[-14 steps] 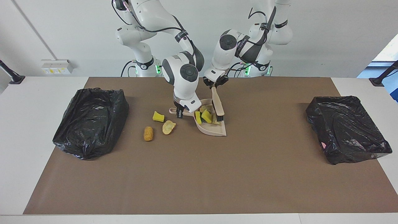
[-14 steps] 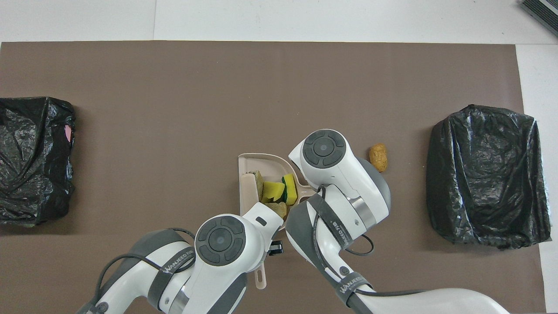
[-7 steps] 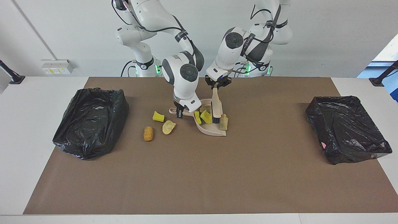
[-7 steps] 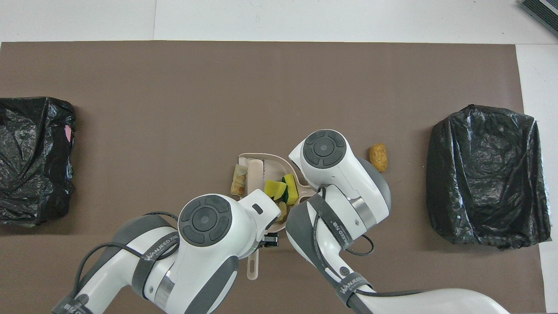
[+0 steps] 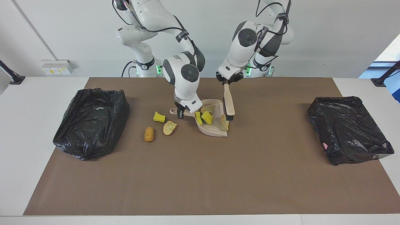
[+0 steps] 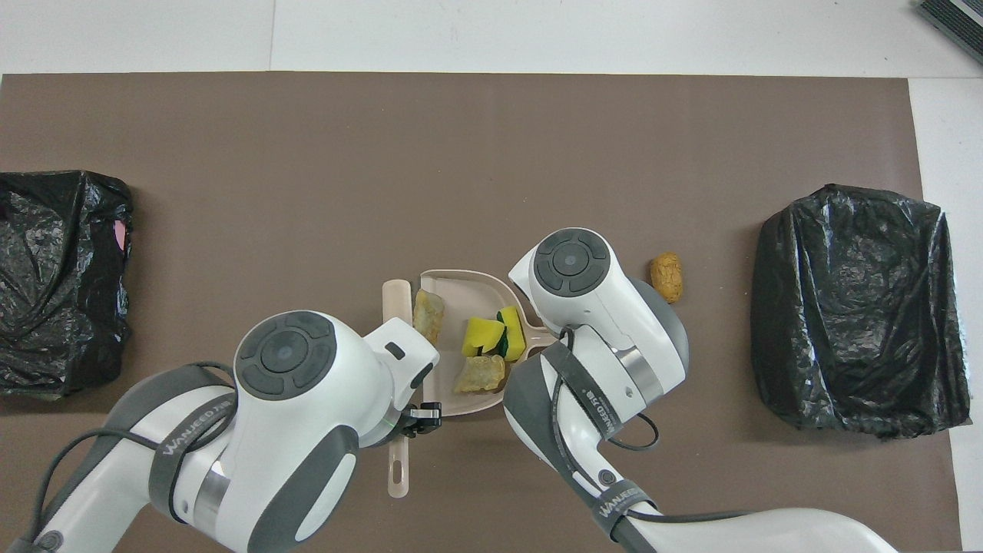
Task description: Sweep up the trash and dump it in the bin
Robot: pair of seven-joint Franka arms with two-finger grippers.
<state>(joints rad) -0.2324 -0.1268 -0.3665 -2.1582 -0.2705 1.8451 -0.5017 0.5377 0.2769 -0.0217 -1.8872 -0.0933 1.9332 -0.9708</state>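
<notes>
My right gripper (image 5: 180, 113) is shut on the handle of the beige dustpan (image 5: 215, 131), which rests on the mat. In the pan lie yellow sponge chunks (image 5: 206, 117) and a tan lump (image 5: 208, 108); another tan lump (image 5: 223, 122) sits at its open edge. My left gripper (image 5: 225, 82) is shut on the beige brush (image 5: 229, 104), whose bristle end hangs down just outside the pan's open edge. On the mat beside the pan's handle lie a yellow chunk (image 5: 159, 117), a tan lump (image 5: 169, 127) and an orange-brown lump (image 5: 149, 133). The overhead view shows the pan (image 6: 461, 286), the brush (image 6: 397, 301) and the orange-brown lump (image 6: 666, 277).
A bin lined with a black bag (image 5: 90, 122) stands at the right arm's end of the brown mat, and another one (image 5: 348, 132) at the left arm's end. Both show in the overhead view (image 6: 856, 307) (image 6: 61, 280).
My left gripper has carried the brush out of the pan toward the left arm's end. A tan lump was pushed out past the pan's open edge and now sits on that edge.
</notes>
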